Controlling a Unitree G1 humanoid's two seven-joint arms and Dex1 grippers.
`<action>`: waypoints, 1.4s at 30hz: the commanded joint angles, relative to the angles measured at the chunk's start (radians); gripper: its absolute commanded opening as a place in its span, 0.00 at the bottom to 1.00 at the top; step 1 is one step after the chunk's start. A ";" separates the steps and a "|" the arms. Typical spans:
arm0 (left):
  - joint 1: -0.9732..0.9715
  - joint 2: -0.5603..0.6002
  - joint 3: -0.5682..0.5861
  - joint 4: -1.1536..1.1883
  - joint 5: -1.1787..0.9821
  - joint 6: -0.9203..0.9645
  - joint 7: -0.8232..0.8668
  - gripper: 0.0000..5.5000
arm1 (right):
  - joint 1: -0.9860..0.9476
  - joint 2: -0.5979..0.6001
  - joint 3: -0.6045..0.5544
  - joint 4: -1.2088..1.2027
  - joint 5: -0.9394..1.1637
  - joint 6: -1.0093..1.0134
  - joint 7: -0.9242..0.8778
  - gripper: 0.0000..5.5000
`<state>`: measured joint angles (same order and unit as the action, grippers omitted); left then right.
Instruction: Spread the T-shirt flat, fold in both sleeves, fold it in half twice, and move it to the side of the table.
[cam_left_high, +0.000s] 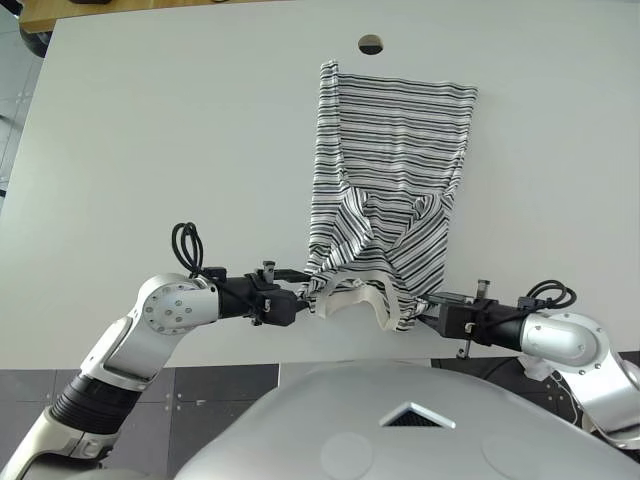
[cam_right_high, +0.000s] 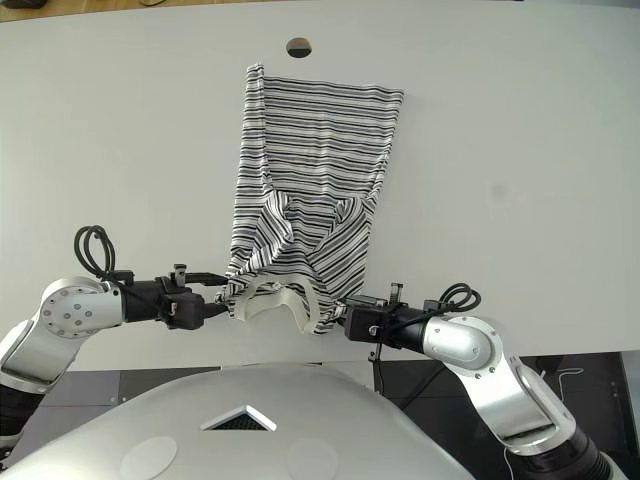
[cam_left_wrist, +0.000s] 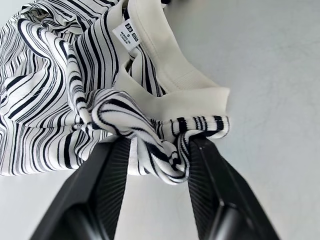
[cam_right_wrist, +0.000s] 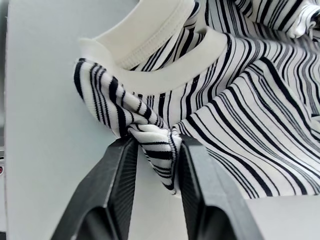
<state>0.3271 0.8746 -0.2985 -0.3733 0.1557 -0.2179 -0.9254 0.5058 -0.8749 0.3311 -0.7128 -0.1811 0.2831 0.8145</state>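
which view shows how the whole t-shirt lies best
Left eye view: the T-shirt lies full length, collar nearest the robot. Right eye view shows the same; each wrist view shows bunched, pinched fabric beside the collar.

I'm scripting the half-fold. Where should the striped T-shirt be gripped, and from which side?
By the two shoulder corners flanking the white collar, from the near table edge, one gripper per side: the T-shirt lies lengthwise, hem farthest away, and the left gripper and right gripper pinch bunched fabric there.
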 joint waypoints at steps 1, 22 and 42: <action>0.005 0.020 -0.008 -0.008 0.006 0.024 -0.021 0.26 | 0.027 -0.029 -0.027 0.029 -0.012 0.035 0.002 0.15; 0.050 0.162 0.241 -0.273 -0.476 0.329 -0.134 0.02 | 0.134 -0.019 -0.438 -0.092 0.409 -0.117 0.114 0.02; -0.802 -0.488 0.047 0.565 -0.281 0.694 0.340 0.02 | -0.899 0.335 -0.169 0.936 0.284 -0.118 -0.038 0.02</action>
<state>-0.4287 0.4098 -0.2488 0.1145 -0.1634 0.5090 -0.6156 -0.3270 -0.5731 0.1514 0.1115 0.1328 0.2048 0.7941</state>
